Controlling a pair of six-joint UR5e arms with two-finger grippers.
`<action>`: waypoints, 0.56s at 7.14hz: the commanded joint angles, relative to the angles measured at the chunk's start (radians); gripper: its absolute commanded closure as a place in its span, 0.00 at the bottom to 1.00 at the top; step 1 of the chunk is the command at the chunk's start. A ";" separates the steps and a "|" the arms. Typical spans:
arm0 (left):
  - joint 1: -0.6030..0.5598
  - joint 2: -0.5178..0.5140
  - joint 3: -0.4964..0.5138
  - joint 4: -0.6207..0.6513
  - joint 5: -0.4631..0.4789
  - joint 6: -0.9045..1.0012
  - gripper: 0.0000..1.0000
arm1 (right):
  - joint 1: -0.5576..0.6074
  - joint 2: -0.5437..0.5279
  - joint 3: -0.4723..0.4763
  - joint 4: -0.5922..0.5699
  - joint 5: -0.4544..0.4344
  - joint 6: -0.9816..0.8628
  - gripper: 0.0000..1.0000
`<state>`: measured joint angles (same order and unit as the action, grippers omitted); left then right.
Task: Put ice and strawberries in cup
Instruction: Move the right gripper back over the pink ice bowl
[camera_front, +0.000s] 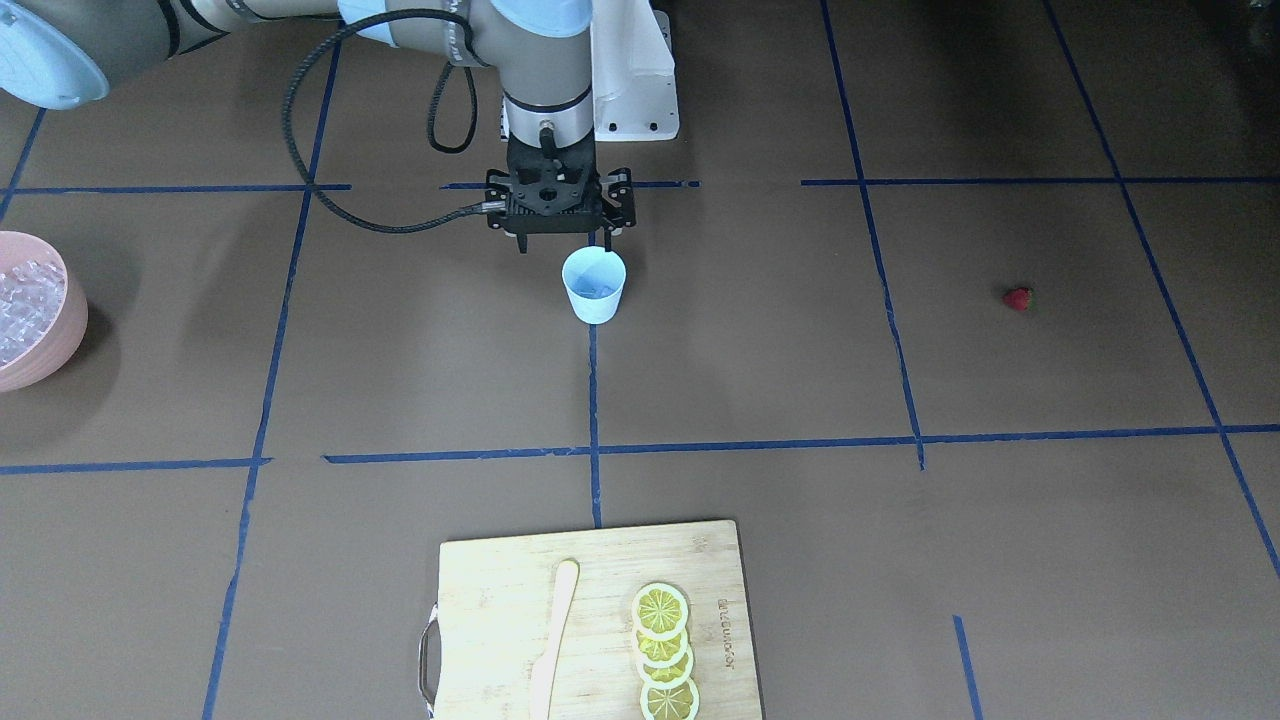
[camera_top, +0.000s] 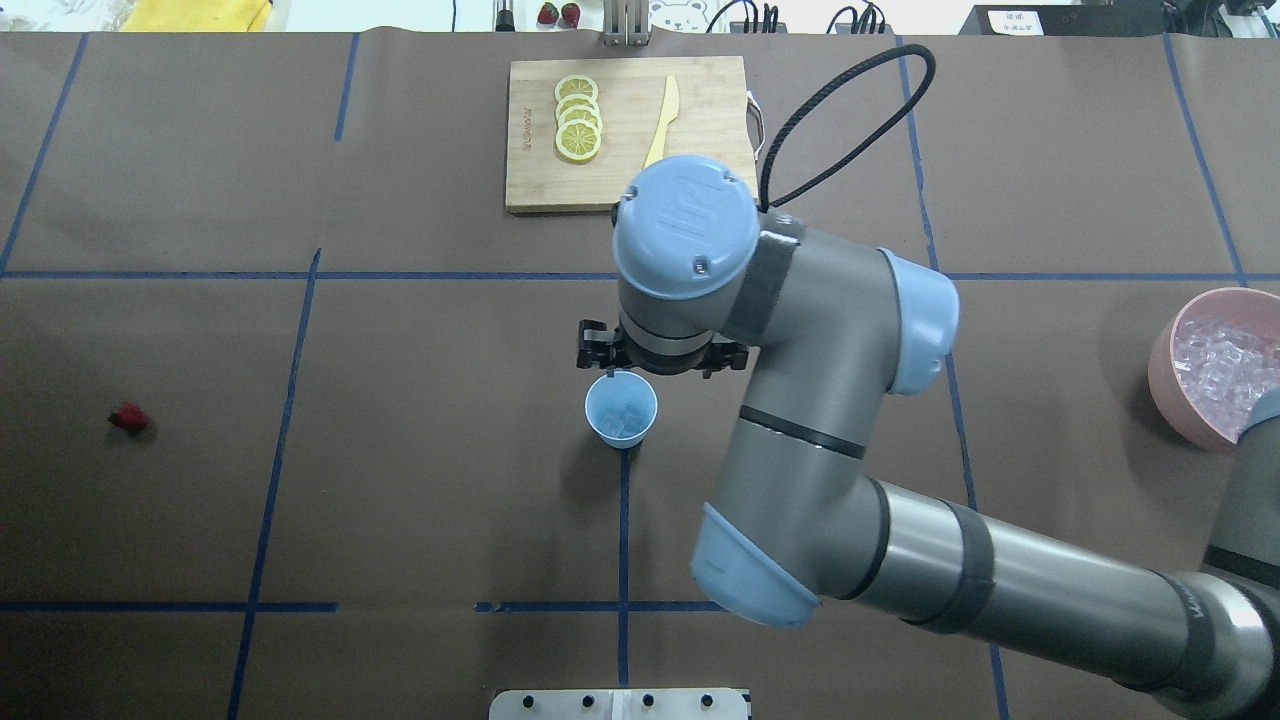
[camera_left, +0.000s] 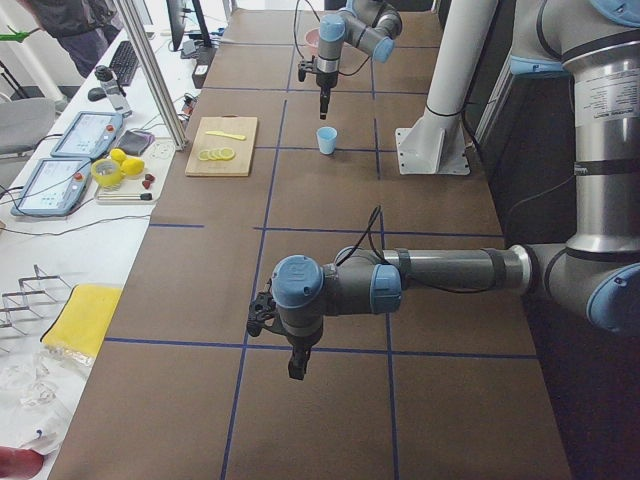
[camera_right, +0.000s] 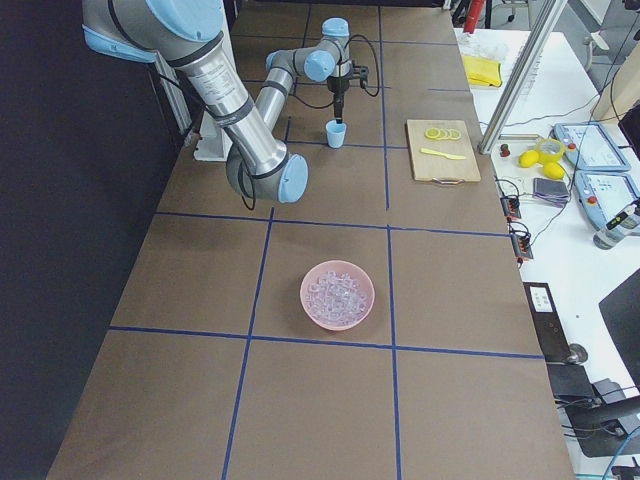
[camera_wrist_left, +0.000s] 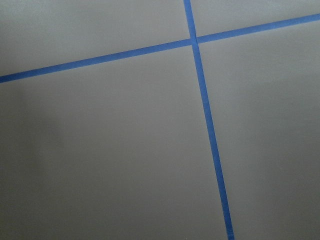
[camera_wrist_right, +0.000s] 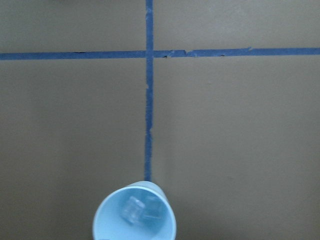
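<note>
The light blue cup (camera_front: 594, 290) stands at the table's middle, on a tape line. It also shows in the overhead view (camera_top: 621, 410) and the right wrist view (camera_wrist_right: 135, 217), where two ice cubes (camera_wrist_right: 134, 210) lie inside it. My right gripper (camera_front: 563, 246) hangs just above the cup's rim, fingers apart and empty. The heap of ice (camera_front: 25, 300) lies in a pink bowl (camera_front: 62, 335) well in from the table's edges. The strawberry (camera_front: 1017, 298) lies alone on the table, far from the cup on the other side. My left gripper (camera_left: 297, 365) shows only in the exterior left view, empty, and I cannot tell whether it is open.
A wooden cutting board (camera_front: 490, 590) with lemon slices (camera_front: 663, 640) and a wooden knife (camera_front: 553, 640) sits on the operators' side. Blue tape lines (camera_wrist_left: 205, 115) cross the brown table. The left wrist view shows only bare table.
</note>
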<state>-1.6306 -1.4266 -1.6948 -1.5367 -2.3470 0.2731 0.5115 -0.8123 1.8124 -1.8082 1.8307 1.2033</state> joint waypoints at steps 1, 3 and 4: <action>0.000 0.000 0.001 0.001 0.000 0.000 0.00 | 0.059 -0.205 0.193 0.006 0.008 -0.188 0.01; 0.000 0.002 0.001 0.001 0.000 0.000 0.00 | 0.196 -0.445 0.318 0.062 0.135 -0.395 0.01; 0.000 0.014 0.000 0.000 0.000 0.001 0.00 | 0.291 -0.549 0.317 0.154 0.206 -0.500 0.01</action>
<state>-1.6306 -1.4224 -1.6938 -1.5358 -2.3470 0.2737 0.6955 -1.2271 2.1046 -1.7414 1.9509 0.8332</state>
